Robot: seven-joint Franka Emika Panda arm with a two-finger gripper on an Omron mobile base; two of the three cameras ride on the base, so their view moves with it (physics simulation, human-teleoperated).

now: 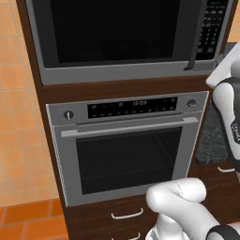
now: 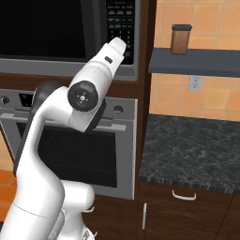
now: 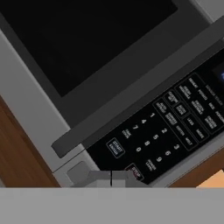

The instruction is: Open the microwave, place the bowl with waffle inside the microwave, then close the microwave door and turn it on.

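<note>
The microwave [image 1: 117,70] is built in above the oven, and the microwave door [image 1: 112,28] is shut, its dark glass showing nothing inside. Its black curved handle [image 1: 197,42] runs beside the keypad [image 1: 212,28]. In the hand view my gripper [image 3: 111,177] is shut with nothing in it, its tips pressed together right in front of the keypad's [image 3: 175,127] lowest row of buttons, just past the handle [image 3: 131,96]. My forearm reaches up toward the keypad [image 2: 119,23] in the right base view. The bowl with waffle is hidden.
A silver oven [image 1: 126,150] with a straight bar handle sits below the microwave, with wooden drawers under it. To the right lies a dark marble counter [image 2: 192,145]. A grey shelf above it carries a brown jar [image 2: 181,39].
</note>
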